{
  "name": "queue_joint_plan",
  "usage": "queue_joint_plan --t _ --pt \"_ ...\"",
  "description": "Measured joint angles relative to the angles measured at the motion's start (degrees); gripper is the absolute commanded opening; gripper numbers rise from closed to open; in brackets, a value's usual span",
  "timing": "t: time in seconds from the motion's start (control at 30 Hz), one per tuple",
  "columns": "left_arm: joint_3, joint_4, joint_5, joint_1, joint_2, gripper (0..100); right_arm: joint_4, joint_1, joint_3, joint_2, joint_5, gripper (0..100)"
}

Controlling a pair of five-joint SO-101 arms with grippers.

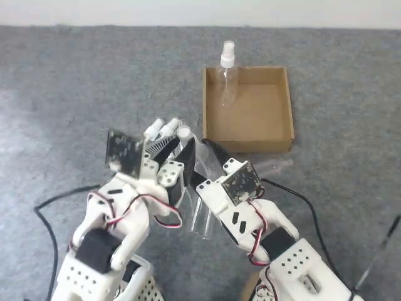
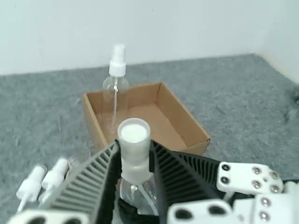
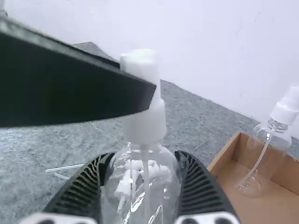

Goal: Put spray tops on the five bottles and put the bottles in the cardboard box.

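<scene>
Two SO-101 arms meet over one clear bottle (image 1: 202,210) near the middle of the grey felt table (image 1: 75,81). The left gripper (image 2: 134,151) is clamped on the white spray top (image 2: 134,133) at the bottle's neck, a black ribbed finger pressing on either side. The right gripper (image 3: 142,161) is closed around the bottle's body just beneath. The bottle is held off the table, its long axis close to vertical. Its spray top (image 3: 142,116) points up and its dip tube runs down inside the glass.

Toward the table's far edge, right of centre, the open cardboard box (image 1: 276,135) sits flat on the felt. A finished bottle (image 1: 228,84) stands upright in its far left corner, spray head uppermost and long axis vertical. The left wrist view shows the same bottle (image 2: 114,93) against the box's back wall (image 2: 140,95).

Two loose spray tops (image 1: 161,127) lie side by side on the felt left of the box, just beyond the left gripper (image 1: 170,145). Another clear bottle (image 1: 276,165) lies on its side before the box's near wall, its length roughly parallel to that wall. It lies just beside the right gripper (image 1: 202,153)
</scene>
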Motion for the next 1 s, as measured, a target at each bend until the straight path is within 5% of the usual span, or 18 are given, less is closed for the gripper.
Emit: queue_joint_plan --t 0.13,0.43,0.7,1.0 --pt "3.4 -0.7 -2.3 0.0 -6.6 17 2.4 0.1 0.0 -3.7 0.0 0.6" --pt "6.6 0.7 -3.4 -0.7 -13.5 18 2.9 1.3 -0.4 -6.4 -0.1 0.6" --pt "7.3 2.3 -3.4 -11.5 -22.9 18 2.9 3.4 -0.5 -6.4 -0.1 0.6" --pt "13.5 0.7 -7.6 -12.4 -23.0 21 12.6 11.3 -18.5 -2.7 -0.2 0.6"
